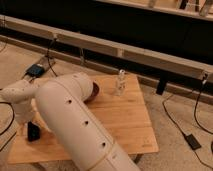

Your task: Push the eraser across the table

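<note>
Robot arm doubles back over the counter's (125, 120) near-left corner

The thick white arm sweeps up from the foreground, elbows left and points the gripper (26, 119) downward just beside the black eraser (33, 132); whether the gripper is spread or closed cannot be told.

One wooden counter (125, 120). One white robot arm (75, 120) with one claw (27, 124), low at the counter's left end. One black eraser (34, 132) just beside the claw. One pale upright object (120, 82). One dark round thing (94, 90), partly hidden by the arm. On the floor, one black box (36, 70) and one adapter (192, 142).
</note>
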